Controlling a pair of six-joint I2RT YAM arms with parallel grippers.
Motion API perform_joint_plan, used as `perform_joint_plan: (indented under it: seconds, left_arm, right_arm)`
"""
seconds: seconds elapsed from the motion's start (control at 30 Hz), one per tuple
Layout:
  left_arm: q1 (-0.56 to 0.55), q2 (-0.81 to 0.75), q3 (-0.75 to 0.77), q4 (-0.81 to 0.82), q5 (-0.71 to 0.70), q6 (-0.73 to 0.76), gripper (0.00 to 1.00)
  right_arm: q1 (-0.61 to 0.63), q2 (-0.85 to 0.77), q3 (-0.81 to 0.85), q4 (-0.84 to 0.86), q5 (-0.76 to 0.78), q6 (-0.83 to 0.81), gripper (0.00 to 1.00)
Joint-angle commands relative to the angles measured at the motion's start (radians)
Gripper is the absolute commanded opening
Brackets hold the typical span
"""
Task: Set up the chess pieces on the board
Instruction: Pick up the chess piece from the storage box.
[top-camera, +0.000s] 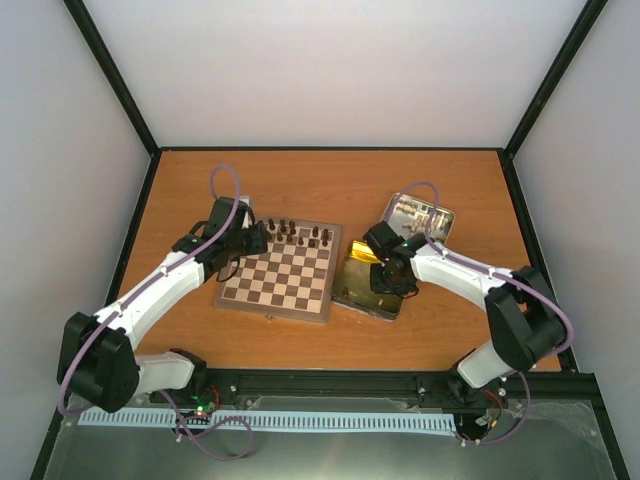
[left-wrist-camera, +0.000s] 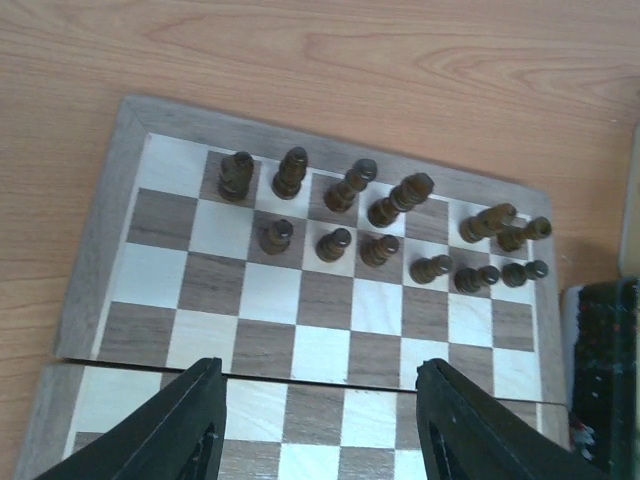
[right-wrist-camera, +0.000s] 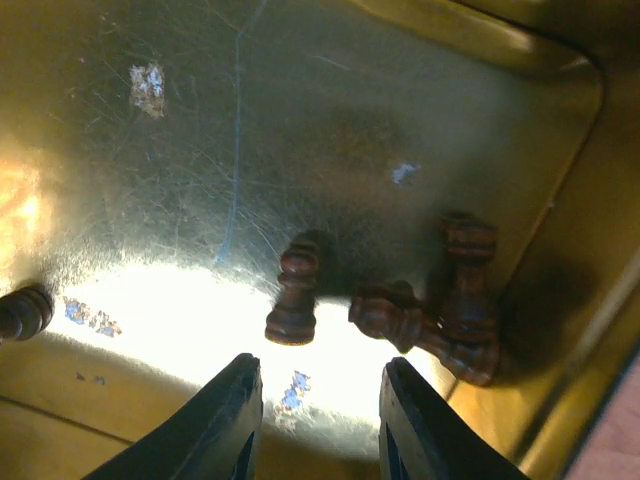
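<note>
The board (top-camera: 280, 285) lies left of centre on the table. Several dark chess pieces (left-wrist-camera: 333, 243) stand in two rows along the board's (left-wrist-camera: 320, 300) far edge, and its two left columns are only partly filled. My left gripper (left-wrist-camera: 318, 400) hovers over the board's middle rows, open, with nothing between its fingers. In the top view it (top-camera: 255, 238) is at the board's far left corner. My right gripper (right-wrist-camera: 320, 400) is open low inside a gold-lined tin (right-wrist-camera: 200, 150). Just beyond its fingertips lies a dark pawn (right-wrist-camera: 295, 295), with two more dark pieces (right-wrist-camera: 460, 310) to the right.
The gold tin (top-camera: 352, 272) lies against the board's right edge. A second open tin (top-camera: 422, 215) with pale pieces stands behind it at the back right. Another dark piece (right-wrist-camera: 22, 312) lies at the tin's left side.
</note>
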Motion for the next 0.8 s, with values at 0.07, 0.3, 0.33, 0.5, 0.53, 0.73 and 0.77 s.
perform_joint_plan:
  seconds: [0.07,0.3,0.33,0.5,0.53,0.73,0.77]
  left_arm:
    - [0.008,-0.04,-0.018,0.106,0.092,0.015,0.53]
    - [0.008,-0.012,-0.005,0.121,0.115,0.015,0.53]
    - [0.007,-0.01,-0.008,0.123,0.12,0.013,0.53]
    - [0.008,-0.016,-0.028,0.133,0.148,0.002,0.53]
    - [0.008,-0.018,-0.033,0.135,0.153,0.0,0.53]
    - [0.007,-0.04,-0.057,0.143,0.171,-0.013,0.53]
    - [0.007,-0.047,-0.063,0.146,0.174,-0.014,0.53]
  right_arm:
    - [-0.008,0.105,0.08,0.03,-0.003,-0.045,0.33]
    - [-0.018,0.193,0.108,0.036,0.013,-0.031,0.31]
    - [-0.02,0.201,0.108,0.034,0.016,-0.03,0.3]
    - [-0.032,0.221,0.097,0.051,0.01,-0.022,0.26]
    - [-0.034,0.225,0.094,0.058,0.004,-0.023,0.26]
    - [-0.062,0.236,0.065,0.105,-0.079,-0.017,0.11]
    - [-0.065,0.228,0.058,0.115,-0.081,-0.013,0.09]
